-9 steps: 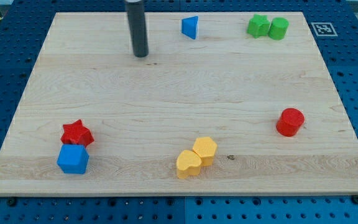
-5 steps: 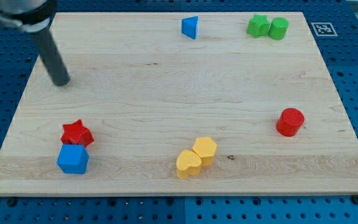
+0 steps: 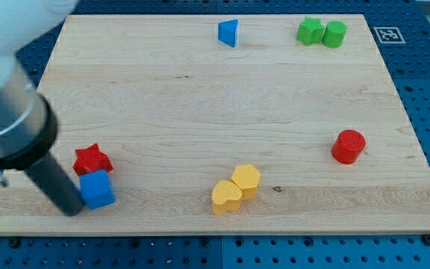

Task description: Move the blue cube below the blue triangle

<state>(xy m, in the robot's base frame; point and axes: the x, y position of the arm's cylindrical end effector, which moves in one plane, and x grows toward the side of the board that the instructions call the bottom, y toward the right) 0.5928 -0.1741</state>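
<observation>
Desk (image 3: 200, 112) wide, mostly bare. My tip (image 3: 72, 209) at near-left, touching blue cube's (image 3: 97, 189) left side, set to shove it rightward. No gripper fitted. Red star (image 3: 92, 160) just behind cube. Blue triangle (image 3: 228, 32) far, centre.

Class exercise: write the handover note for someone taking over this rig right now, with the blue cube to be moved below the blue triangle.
My tip is at the board's lower left, against the left side of the blue cube.
The red star touches the cube's upper-left edge.
The blue triangle sits at the view's top, centre.
Done: tip placed behind the cube.
Left: push the cube right and up to just below the triangle.
</observation>
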